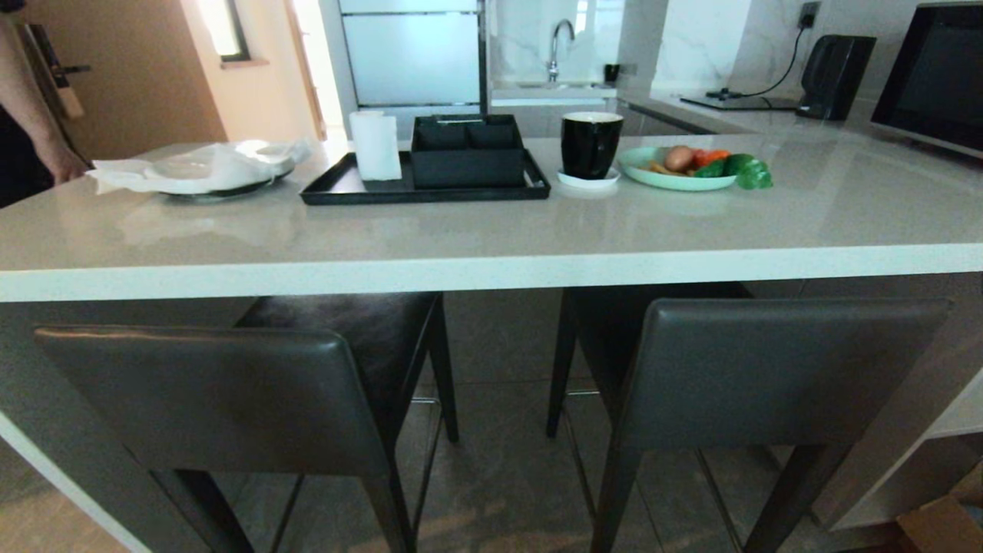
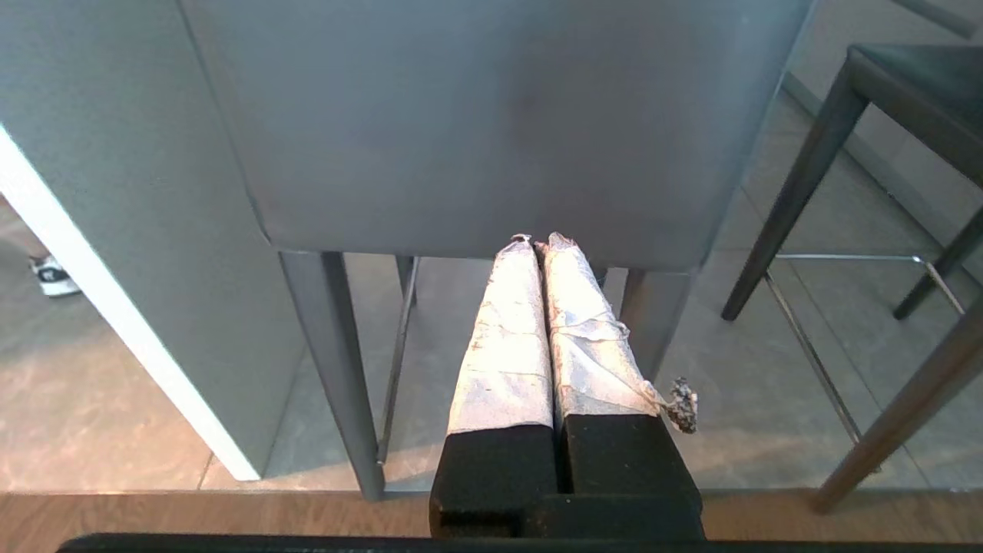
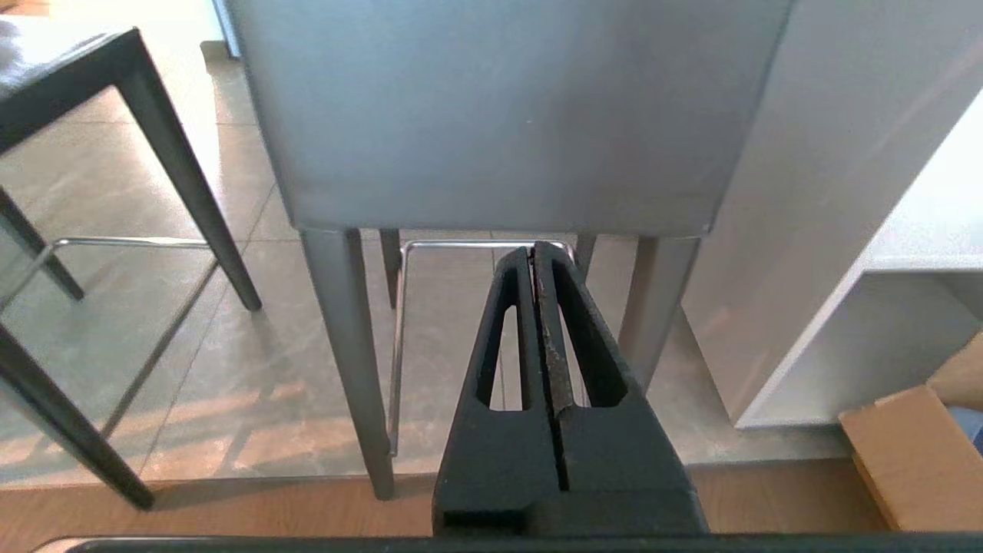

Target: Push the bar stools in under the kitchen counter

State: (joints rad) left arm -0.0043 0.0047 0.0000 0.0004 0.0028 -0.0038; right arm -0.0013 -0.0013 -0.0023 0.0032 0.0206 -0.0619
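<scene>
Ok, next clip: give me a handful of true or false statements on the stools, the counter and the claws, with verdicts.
1. Two dark grey leather bar stools, the left stool and the right stool, stand at the pale glossy stone counter with their backrests towards the robot. True.
2. Both claws are open. False: the tape-wrapped left claw and the black right claw are both shut.
3. The black mug stands inside the black tray. False: it stands on a white saucer beside the tray.
4. The pale green plate holds vegetables. True.
5. The right claw grips a stool leg. False: it holds nothing and points at the stool's backrest.
</scene>
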